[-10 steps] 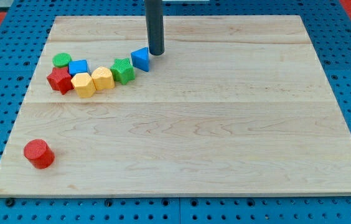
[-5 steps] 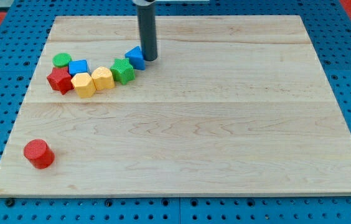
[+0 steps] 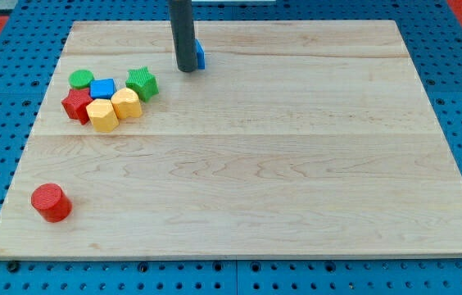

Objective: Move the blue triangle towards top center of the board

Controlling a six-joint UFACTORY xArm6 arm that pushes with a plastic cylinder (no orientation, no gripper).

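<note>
The blue triangle point(image 3: 201, 56) lies near the view's top, a little left of the board's middle, mostly hidden behind my rod. My tip point(image 3: 186, 70) rests on the board right against the triangle's left lower side. Only a small blue edge of the triangle shows to the right of the rod.
A cluster sits at the view's upper left: green star point(image 3: 142, 82), green cylinder point(image 3: 81, 79), blue cube point(image 3: 102, 88), red star point(image 3: 75, 106), yellow hexagon, yellow heart. A red cylinder point(image 3: 51, 202) stands at the lower left. The wooden board point(image 3: 296, 164) lies on a blue pegboard.
My tip swept left and then up. The blue triangle moved up and right, away from the cluster. The green star and yellow hexagon and heart were nudged left.
</note>
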